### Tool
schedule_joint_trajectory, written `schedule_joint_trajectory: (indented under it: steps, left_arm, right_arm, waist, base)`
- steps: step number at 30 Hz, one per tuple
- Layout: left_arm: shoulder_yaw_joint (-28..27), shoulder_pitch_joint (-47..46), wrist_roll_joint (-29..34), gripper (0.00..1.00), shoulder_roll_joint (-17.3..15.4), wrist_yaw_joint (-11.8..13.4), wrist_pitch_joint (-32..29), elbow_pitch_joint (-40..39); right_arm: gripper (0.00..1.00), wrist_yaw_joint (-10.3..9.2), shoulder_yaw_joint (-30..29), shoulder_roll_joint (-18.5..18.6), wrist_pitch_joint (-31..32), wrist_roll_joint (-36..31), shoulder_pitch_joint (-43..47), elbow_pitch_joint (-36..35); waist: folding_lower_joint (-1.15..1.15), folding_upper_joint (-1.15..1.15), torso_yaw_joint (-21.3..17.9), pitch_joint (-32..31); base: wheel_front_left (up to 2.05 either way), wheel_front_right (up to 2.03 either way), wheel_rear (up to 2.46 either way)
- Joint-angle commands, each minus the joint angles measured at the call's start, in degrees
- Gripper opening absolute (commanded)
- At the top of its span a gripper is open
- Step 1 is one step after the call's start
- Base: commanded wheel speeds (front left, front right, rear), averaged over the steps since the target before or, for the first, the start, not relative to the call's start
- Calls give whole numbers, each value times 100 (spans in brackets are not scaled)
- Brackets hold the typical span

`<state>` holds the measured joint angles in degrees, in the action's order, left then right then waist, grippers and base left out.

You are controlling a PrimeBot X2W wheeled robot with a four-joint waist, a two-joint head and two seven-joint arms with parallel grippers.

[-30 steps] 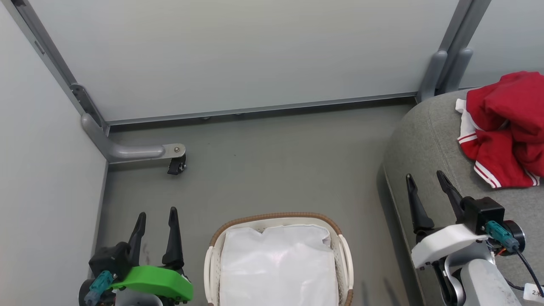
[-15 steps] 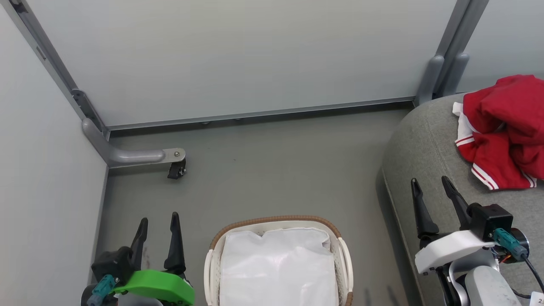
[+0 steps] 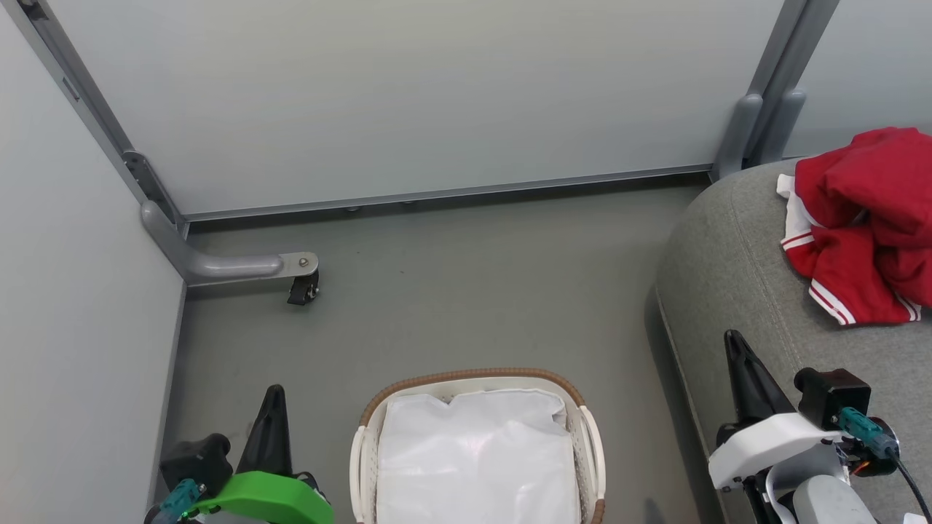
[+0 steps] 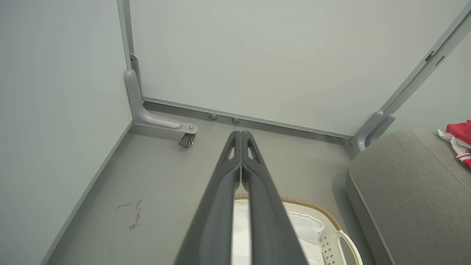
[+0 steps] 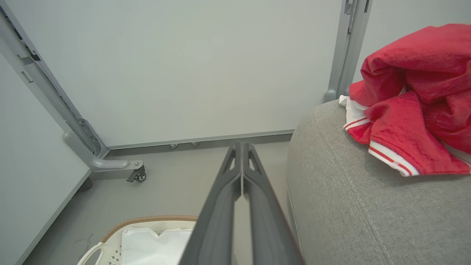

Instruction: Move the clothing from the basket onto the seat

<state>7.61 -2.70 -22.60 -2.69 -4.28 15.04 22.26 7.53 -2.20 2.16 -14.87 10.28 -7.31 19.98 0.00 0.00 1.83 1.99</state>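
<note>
Pale grey partition panels (image 3: 408, 94) stand on a smooth grey floor (image 3: 473, 291). From the left corner juts a curved grey metal foot (image 3: 226, 263) with a small black caster wheel (image 3: 302, 290) under its tip. A faint reddish smear (image 4: 134, 217) marks the floor.

We've got our left gripper (image 3: 274, 402) low at the left above its green wrist, fingers pressed together, pointing up. Our right gripper (image 3: 737, 353) mirrors it at the right, white wrist, jaws closed on nothing.

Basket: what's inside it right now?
A white liner covers the inside of the basket; the clothing lies on the seat instead. Anything beneath the liner is hidden.
</note>
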Motion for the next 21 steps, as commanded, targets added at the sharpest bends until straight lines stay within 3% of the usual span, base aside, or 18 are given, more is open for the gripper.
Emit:
schedule_joint_trajectory:
  steps: [1,21]
  left_arm:
    - [-45,-31,-203,0,-5,-10,-61,-81]
    - [-401,-126,-1949,0,-10,-92,-601,-283]
  right_arm:
    - [0,0,-50,17,75,217,-86,-50]
    - [0,-1,-128,36,589,2289,-13,-230]
  waist:
    - [0,0,-2,-3]
    - [0,0,-32,-32]
  base:
    - [0,0,0]
    - [0,0,0]
